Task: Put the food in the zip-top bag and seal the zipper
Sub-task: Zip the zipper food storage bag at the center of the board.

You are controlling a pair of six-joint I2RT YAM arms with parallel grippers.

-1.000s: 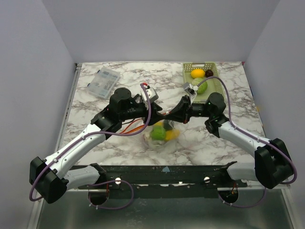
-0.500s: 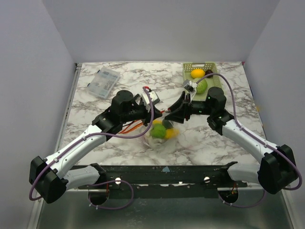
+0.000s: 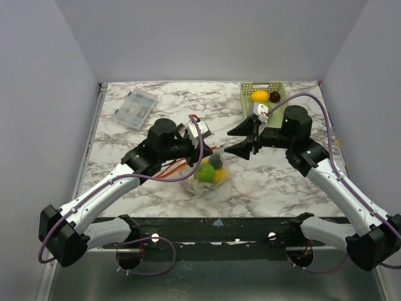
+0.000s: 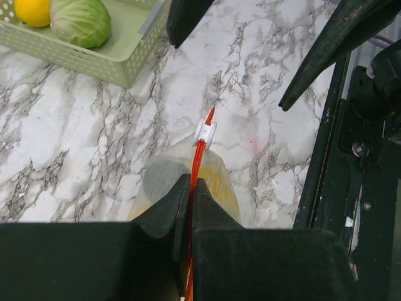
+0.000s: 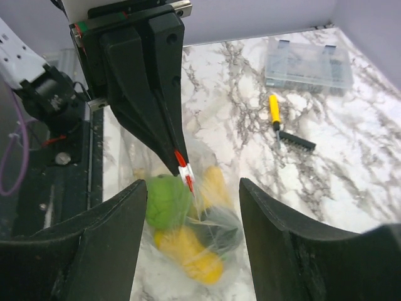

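Left jaws clamped on the orange-red zipper [image 4: 198, 157] of the zip-top bag [image 3: 202, 185], which sits on the marble surface [image 3: 263, 182] holding green and yellow toy food [image 5: 168, 199]; right jaws gape apart nearby

Left pincer [image 4: 192, 186] apparently hides only part of the zip-top bag [image 4: 219, 180].

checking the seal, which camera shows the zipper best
Left wrist: the zipper runs clear from the left pincer to its white slider. Right wrist shows only that slider end; top external, just a thin orange sliver.
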